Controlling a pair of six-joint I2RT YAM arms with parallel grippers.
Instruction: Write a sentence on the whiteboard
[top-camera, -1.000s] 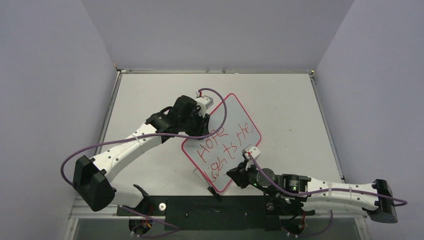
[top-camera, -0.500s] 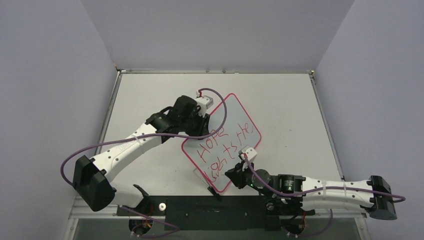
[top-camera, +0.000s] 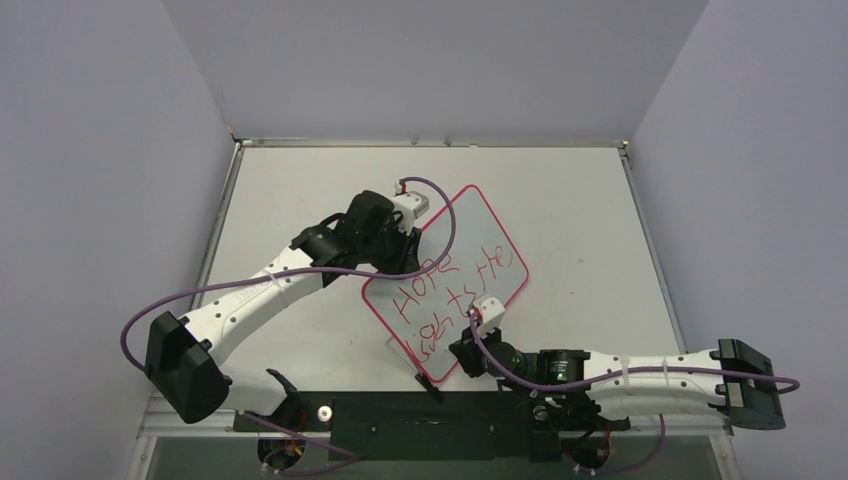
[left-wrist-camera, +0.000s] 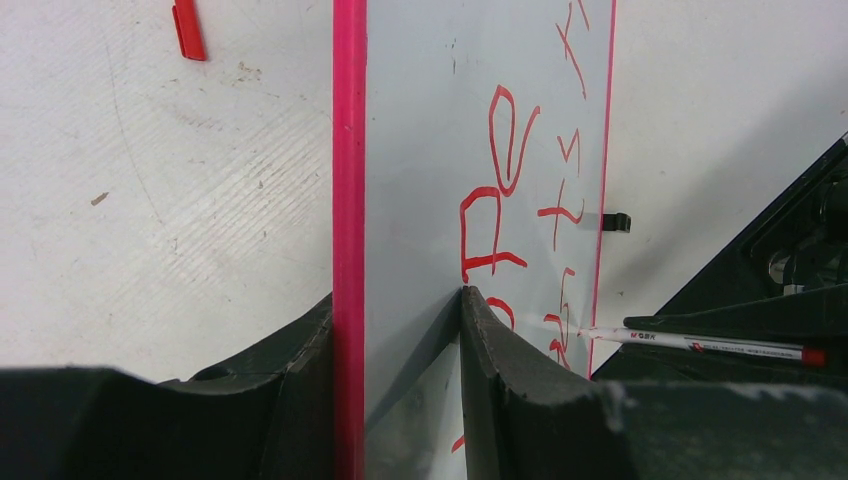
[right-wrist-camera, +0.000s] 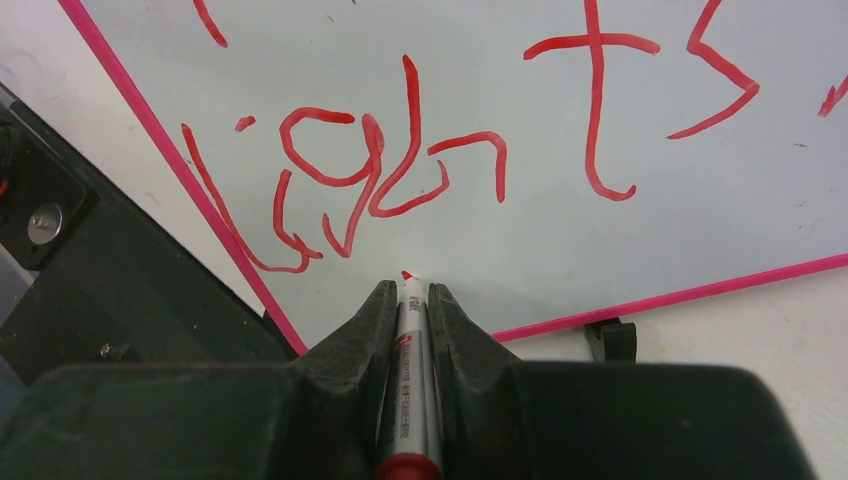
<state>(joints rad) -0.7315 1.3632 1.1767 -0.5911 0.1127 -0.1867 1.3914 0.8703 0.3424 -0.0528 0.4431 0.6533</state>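
Grey-white table (top-camera: 600, 220) carries the whiteboard (top-camera: 470, 225) askew near the middle of its near edge. The left gripper (left-wrist-camera: 397, 305) is clamped on the board's rim, and the right gripper (right-wrist-camera: 405, 295) is closed on a red pen (right-wrist-camera: 411, 330). Within the last second the right arm has come down a little, putting the tip under "lights". The sentence (top-camera: 440, 295) probably gets a third line next. Whether the tip touches is unclear.

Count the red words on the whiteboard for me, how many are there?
3. HOPE is the first line on the whiteboard, lights starts the line under it, and "the" follows lights. The right arm may cover more.
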